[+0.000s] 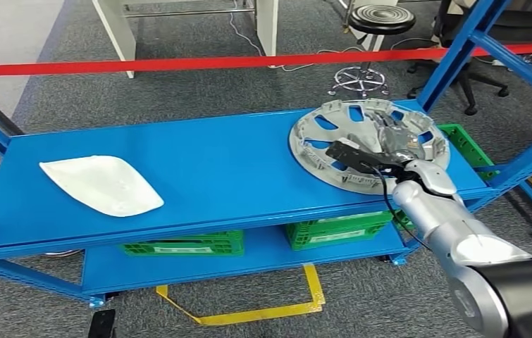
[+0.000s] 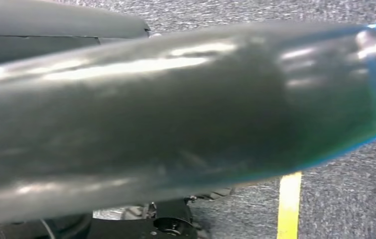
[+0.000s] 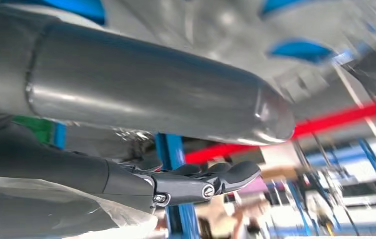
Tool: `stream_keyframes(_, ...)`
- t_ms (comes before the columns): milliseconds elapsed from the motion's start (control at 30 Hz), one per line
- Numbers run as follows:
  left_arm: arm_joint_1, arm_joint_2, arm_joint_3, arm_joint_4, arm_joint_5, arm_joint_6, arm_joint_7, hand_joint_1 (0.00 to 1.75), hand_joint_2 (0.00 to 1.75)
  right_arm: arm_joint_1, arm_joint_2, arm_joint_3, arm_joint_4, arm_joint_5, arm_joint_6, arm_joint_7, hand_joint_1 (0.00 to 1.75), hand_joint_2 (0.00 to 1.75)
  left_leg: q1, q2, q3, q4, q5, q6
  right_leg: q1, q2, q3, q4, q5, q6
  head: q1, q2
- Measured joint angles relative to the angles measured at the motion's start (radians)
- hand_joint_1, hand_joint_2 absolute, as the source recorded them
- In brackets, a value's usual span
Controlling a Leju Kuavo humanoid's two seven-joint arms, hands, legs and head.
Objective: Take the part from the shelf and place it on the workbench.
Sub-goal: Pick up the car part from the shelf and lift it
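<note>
Right hand: laid over the near right part of the wheel cover; whether it is gripped cannot be told.
Wheel cover: lain flat at the right end of the shelf top.
White part: set at the shelf's left end, well apart.
Red tape: stretched beyond the shelf.

Grey carpet is laid under a blue rack. Behind the rack a red barrier tape is stretched, with a black stool beyond it. Yellow floor tape is marked before the rack.
</note>
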State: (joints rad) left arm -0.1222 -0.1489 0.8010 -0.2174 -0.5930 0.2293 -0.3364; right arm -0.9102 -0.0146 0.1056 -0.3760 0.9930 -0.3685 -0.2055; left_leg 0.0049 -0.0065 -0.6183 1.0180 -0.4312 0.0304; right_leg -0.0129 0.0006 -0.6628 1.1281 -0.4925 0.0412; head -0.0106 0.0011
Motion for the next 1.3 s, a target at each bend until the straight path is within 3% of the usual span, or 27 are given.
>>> stream_keyframes(33,-0.001,-0.001,0.000,0.000,-0.002,0.000,0.001,0.00,0.00,-0.003,0.011,-0.002,-0.003,0.000,-0.012,0.000,0.00,0.00,-0.001,0.001,-0.002,0.004,-0.002,-0.005,0.001,0.001,0.030,-0.058,0.020,-0.003,0.000,0.000)
stream_keyframes(67,-0.002,-0.002,0.000,0.000,-0.004,0.000,0.002,0.00,0.00,-0.006,0.024,-0.003,-0.005,0.004,-0.017,0.010,0.00,0.44,-0.003,0.002,-0.004,0.007,-0.003,-0.010,0.002,0.002,0.048,-0.092,0.026,-0.006,-0.001,0.000)
stream_keyframes(167,-0.002,-0.006,0.000,0.000,-0.008,0.001,0.005,0.00,0.00,-0.008,0.066,-0.004,-0.006,0.021,-0.011,0.070,0.00,1.75,-0.004,0.003,-0.008,0.008,-0.001,-0.023,0.004,0.005,0.055,-0.104,0.025,-0.022,-0.002,0.000)
stream_keyframes(233,-0.003,-0.007,0.000,0.000,-0.011,0.001,0.006,0.00,0.00,-0.010,0.096,-0.003,-0.007,0.026,-0.004,0.099,0.00,1.75,-0.002,0.003,-0.018,0.037,-0.024,-0.034,0.001,0.004,0.057,-0.107,0.028,-0.034,-0.004,0.000)
stream_keyframes(333,-0.006,-0.007,0.000,0.000,-0.017,0.001,0.007,0.00,0.00,-0.005,0.144,-0.003,-0.004,0.026,0.028,0.127,0.00,1.75,0.001,0.003,-0.092,0.212,-0.111,-0.048,-0.001,0.004,0.058,-0.107,0.028,-0.045,-0.007,0.000)
stream_keyframes(367,-0.006,-0.007,0.000,0.000,-0.019,0.001,0.008,0.00,0.00,0.000,0.156,-0.003,-0.001,0.025,0.039,0.132,0.00,1.75,0.002,0.003,-0.117,0.268,-0.130,-0.049,-0.001,0.004,0.058,-0.107,0.028,-0.045,-0.007,0.000)
stream_keyframes(400,-0.006,-0.007,0.000,0.000,-0.020,0.001,0.008,0.00,0.00,0.006,0.166,-0.002,0.002,0.026,0.046,0.135,0.00,1.75,0.002,0.003,-0.128,0.292,-0.131,-0.050,0.000,0.004,0.059,-0.107,0.028,-0.046,-0.007,0.000)
stream_keyframes(433,-0.006,-0.007,0.000,0.000,-0.022,0.002,0.009,0.00,0.00,0.011,0.175,-0.002,0.004,0.026,0.051,0.137,0.00,1.75,0.002,0.003,-0.121,0.275,-0.111,-0.049,0.000,0.004,0.059,-0.107,0.028,-0.045,-0.007,0.000)
stream_keyframes(533,-0.007,-0.007,0.000,0.000,-0.026,0.003,0.010,0.00,0.00,0.016,0.199,-0.001,0.011,0.026,0.062,0.138,0.00,1.75,0.002,0.003,-0.036,0.085,-0.016,-0.042,0.002,0.005,0.059,-0.105,0.026,-0.041,-0.007,0.000)
stream_keyframes(600,-0.009,-0.010,0.000,0.000,-0.026,0.004,0.012,0.00,0.00,0.018,0.212,-0.001,0.015,0.024,0.069,0.139,0.00,1.75,0.001,0.002,-0.007,0.017,-0.004,-0.035,0.007,0.006,0.055,-0.105,0.026,-0.034,-0.006,0.000)
stream_keyframes(667,-0.009,-0.012,0.001,0.000,-0.027,0.004,0.015,0.00,0.00,0.023,0.221,-0.001,0.019,0.022,0.075,0.141,0.00,1.75,0.000,0.002,-0.006,0.011,-0.007,-0.025,0.007,0.005,0.054,-0.107,0.027,-0.024,-0.006,0.000)
stream_keyframes(733,-0.010,-0.014,0.001,0.000,-0.027,0.004,0.016,0.00,0.00,0.026,0.228,-0.001,0.022,0.021,0.078,0.152,0.00,1.75,0.002,0.001,-0.004,0.005,-0.003,-0.012,0.005,0.004,0.040,-0.085,0.007,-0.015,-0.005,0.000)
stream_keyframes(767,-0.011,-0.014,0.001,0.000,-0.027,0.004,0.016,0.00,0.00,0.027,0.230,-0.001,0.023,0.020,0.079,0.160,0.00,1.75,0.004,0.002,-0.003,0.002,-0.001,-0.007,0.005,0.004,0.021,-0.045,-0.017,-0.012,-0.003,0.000)
stream_keyframes(833,-0.012,-0.016,0.001,0.000,-0.027,0.004,0.016,0.00,0.00,0.034,0.232,-0.001,0.027,0.018,0.078,0.178,0.00,1.75,0.004,0.002,-0.003,0.002,-0.001,-0.001,0.004,0.003,-0.041,0.086,-0.077,-0.008,-0.001,0.000)
stream_keyframes(900,-0.012,-0.017,0.002,0.000,-0.026,0.003,0.015,0.00,0.00,0.048,0.233,-0.001,0.033,0.015,0.078,0.193,0.00,1.75,0.003,0.001,-0.003,0.002,-0.001,0.000,0.004,0.003,-0.089,0.182,-0.101,-0.007,0.000,0.000)
stream_keyframes(933,-0.012,-0.017,0.002,0.000,-0.025,0.004,0.015,0.00,0.00,0.054,0.234,-0.001,0.036,0.014,0.078,0.200,0.00,1.75,0.003,0.000,-0.002,0.002,-0.001,0.000,0.004,0.003,-0.089,0.175,-0.085,-0.008,0.000,0.000)
stream_keyframes(967,-0.012,-0.017,0.003,0.000,-0.025,0.004,0.015,0.00,0.00,0.057,0.234,-0.001,0.038,0.013,0.077,0.206,0.00,1.75,0.003,0.000,-0.002,0.002,-0.001,-0.001,0.004,0.003,-0.069,0.129,-0.054,-0.011,0.000,0.000)
stream_keyframes(1033,-0.012,-0.019,0.004,0.000,-0.025,0.005,0.014,0.00,0.00,0.059,0.234,-0.001,0.039,0.009,0.073,0.218,0.00,1.75,0.000,-0.001,-0.002,0.003,-0.003,-0.003,0.006,0.003,0.003,-0.015,0.012,-0.020,0.000,0.000)
stream_keyframes(1067,-0.012,-0.019,0.005,0.000,-0.024,0.005,0.014,0.00,0.00,0.060,0.234,-0.001,0.040,0.007,0.069,0.223,0.00,1.75,-0.002,0.000,-0.003,0.004,-0.003,-0.007,0.007,0.003,0.031,-0.069,0.027,-0.023,-0.001,0.000)
stream_keyframes(1100,-0.012,-0.020,0.007,0.000,-0.023,0.005,0.014,0.00,0.00,0.062,0.234,-0.001,0.041,0.004,0.063,0.228,0.00,1.75,-0.003,0.000,-0.004,0.005,-0.002,-0.011,0.009,0.003,0.048,-0.099,0.032,-0.026,-0.001,0.000)
stream_keyframes(1200,-0.009,-0.021,0.015,0.000,-0.019,0.005,0.010,0.00,0.00,0.073,0.233,-0.002,0.045,0.001,0.044,0.240,0.00,1.75,-0.002,0.001,-0.005,0.007,-0.004,-0.027,0.008,0.004,0.055,-0.112,0.031,-0.034,-0.002,0.000)
stream_keyframes(1267,-0.008,-0.021,0.022,0.000,-0.017,0.005,0.008,0.00,0.00,0.077,0.233,-0.003,0.046,0.000,0.033,0.244,0.00,1.75,0.000,0.002,-0.022,0.052,-0.037,-0.039,0.003,0.003,0.058,-0.116,0.034,-0.043,-0.006,0.000)
stream_keyframes(1300,-0.008,-0.021,0.025,0.000,-0.017,0.005,0.007,0.00,0.00,0.079,0.233,-0.003,0.047,-0.002,0.029,0.245,0.00,1.75,0.002,0.002,-0.043,0.103,-0.067,-0.043,0.002,0.002,0.059,-0.117,0.035,-0.046,-0.007,0.000)
